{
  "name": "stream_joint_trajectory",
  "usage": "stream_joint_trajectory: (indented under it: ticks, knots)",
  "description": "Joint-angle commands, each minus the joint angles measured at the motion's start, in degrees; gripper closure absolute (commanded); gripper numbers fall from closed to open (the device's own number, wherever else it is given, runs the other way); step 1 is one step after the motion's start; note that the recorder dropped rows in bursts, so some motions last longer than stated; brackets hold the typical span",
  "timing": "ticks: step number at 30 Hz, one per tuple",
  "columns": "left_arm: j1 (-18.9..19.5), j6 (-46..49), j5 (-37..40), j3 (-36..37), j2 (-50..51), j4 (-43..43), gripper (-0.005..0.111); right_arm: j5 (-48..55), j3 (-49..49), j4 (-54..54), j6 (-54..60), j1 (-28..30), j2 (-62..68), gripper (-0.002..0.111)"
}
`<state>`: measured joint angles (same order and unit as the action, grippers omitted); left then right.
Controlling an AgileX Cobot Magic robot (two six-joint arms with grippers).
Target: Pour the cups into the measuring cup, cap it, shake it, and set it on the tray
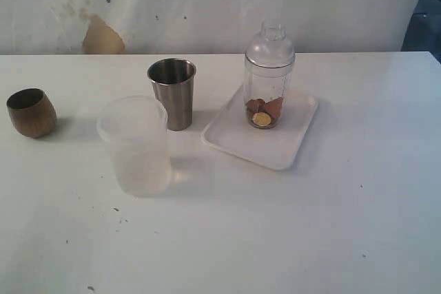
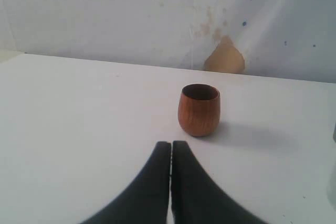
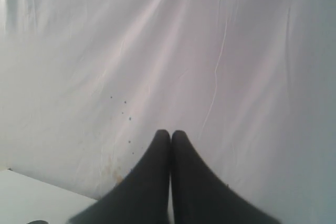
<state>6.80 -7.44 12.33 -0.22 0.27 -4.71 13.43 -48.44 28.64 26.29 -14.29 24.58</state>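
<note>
My left gripper is pressed fully together with nothing between the jaws. The small wooden cup stands upright on the white table just ahead of those tips, clear of them. My right gripper is likewise closed and empty, facing only the wrinkled white backdrop; none of the task's things show near it. In the exterior view the measuring cup stands upright on the tray, capped by its clear dome lid, with brown and yellow pieces at its bottom. The steel tumbler stands just left of the tray, and the frosted cup stands near it, closer to the camera.
</note>
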Motion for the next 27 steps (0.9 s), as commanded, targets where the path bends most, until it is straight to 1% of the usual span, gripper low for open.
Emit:
stream_joint_trajectory:
  ticks: [1,19,23,27]
  knots:
    - [-0.06,-0.15,-0.65,0.22,-0.27,-0.09,0.106,0.27,0.28,0.07,-0.17,0.61,-1.40,0.108]
    - [-0.06,-0.15,-0.65,0.22,-0.27,-0.09,0.106,0.71,0.62,0.07,-0.17,0.48,-1.82,0.108]
    - [-0.06,-0.15,-0.65,0.22,-0.27,-0.09,0.106,0.56,2.57,-0.95,-0.17,0.66,-6.23,0.108]
    - [-0.06,-0.15,-0.65,0.22,-0.27,-0.09,0.106,0.65,6.71,-4.91,-0.17,0.94,-13.37,0.108]
